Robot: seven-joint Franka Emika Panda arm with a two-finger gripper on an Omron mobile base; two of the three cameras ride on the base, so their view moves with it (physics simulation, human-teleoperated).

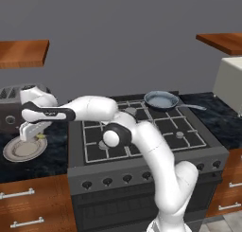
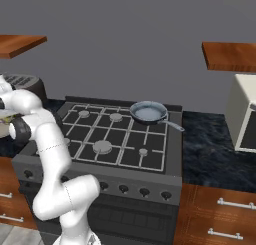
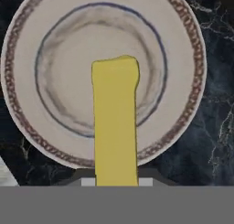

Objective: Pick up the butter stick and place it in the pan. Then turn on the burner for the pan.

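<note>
Two-finger gripper (image 3: 114, 182) clamped on the thin pale yellow butter stick (image 3: 115, 122), at lower centre of the hand view, above the cream round plate (image 3: 183, 45). Small blue-grey frying pan (image 1: 161, 101) on the stove's (image 1: 142, 155) back burner, upper right of centre.

Arm reaching left, gripper pointing down.
The gripper (image 1: 32, 134) is closed on the butter stick (image 3: 115, 122), held between both fingers.
</note>
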